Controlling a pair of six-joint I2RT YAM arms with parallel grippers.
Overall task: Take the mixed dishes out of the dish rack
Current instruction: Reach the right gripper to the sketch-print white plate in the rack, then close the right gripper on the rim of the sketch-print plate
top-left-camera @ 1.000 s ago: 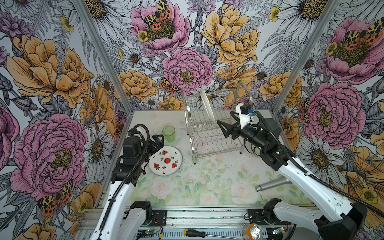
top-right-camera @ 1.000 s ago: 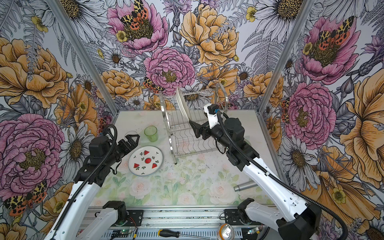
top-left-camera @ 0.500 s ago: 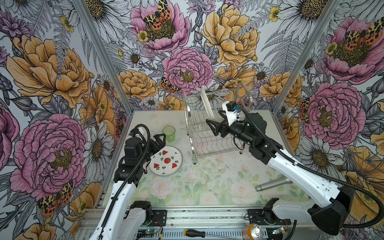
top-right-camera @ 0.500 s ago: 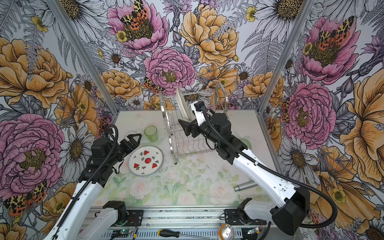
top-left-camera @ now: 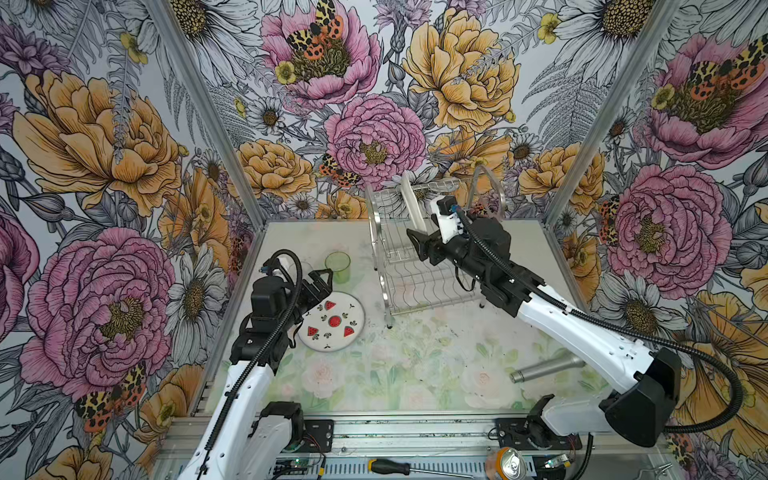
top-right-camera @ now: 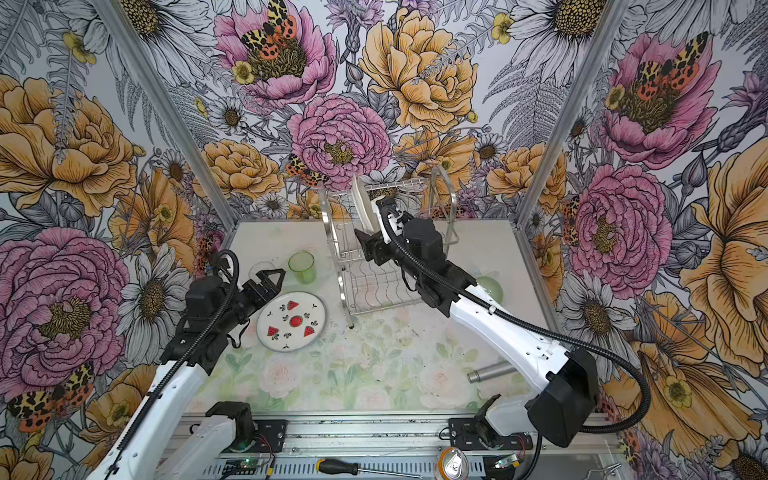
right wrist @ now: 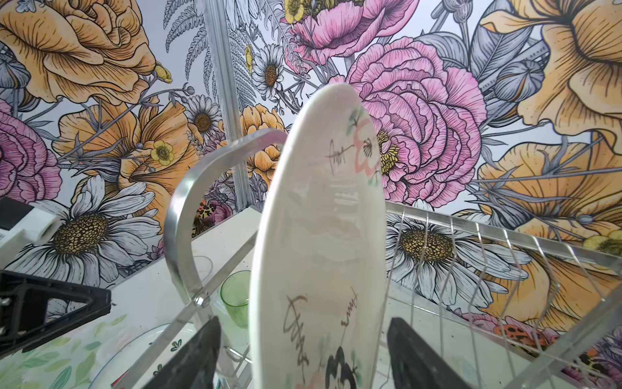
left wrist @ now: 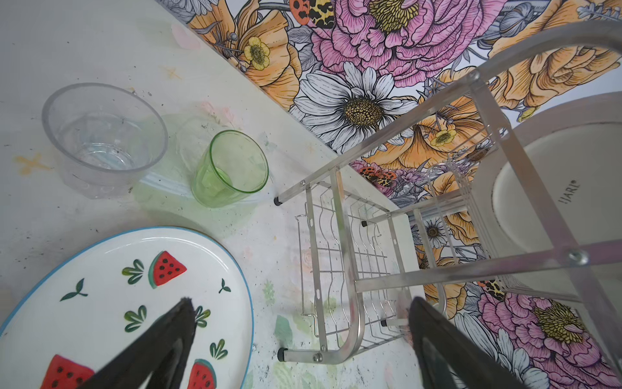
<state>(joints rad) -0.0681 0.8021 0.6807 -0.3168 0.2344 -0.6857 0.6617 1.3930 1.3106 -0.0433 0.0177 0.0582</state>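
Hovering wide open and empty, the left tool (top-left-camera: pixel 323 279) sits over the edge of the fruit plate (top-left-camera: pixel 332 321) at 9 o'clock on the counter (top-left-camera: pixel 395 374); tumbler (top-left-camera: pixel 337 267) and glass (left wrist: pixel 104 138) stand just beyond, near 10. At 12, the rack (top-left-camera: pixel 415 282) holds the cream plate (right wrist: pixel 319 235) on edge, with the right tool (right wrist: pixel 303 323) at it, jaws parted either side, not touching.

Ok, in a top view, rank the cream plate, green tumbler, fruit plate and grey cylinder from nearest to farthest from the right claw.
1. Cream plate, in the rack, between the right claw's jaws.
2. Green tumbler, left of the rack.
3. Fruit plate, front left.
4. Grey cylinder, front right.
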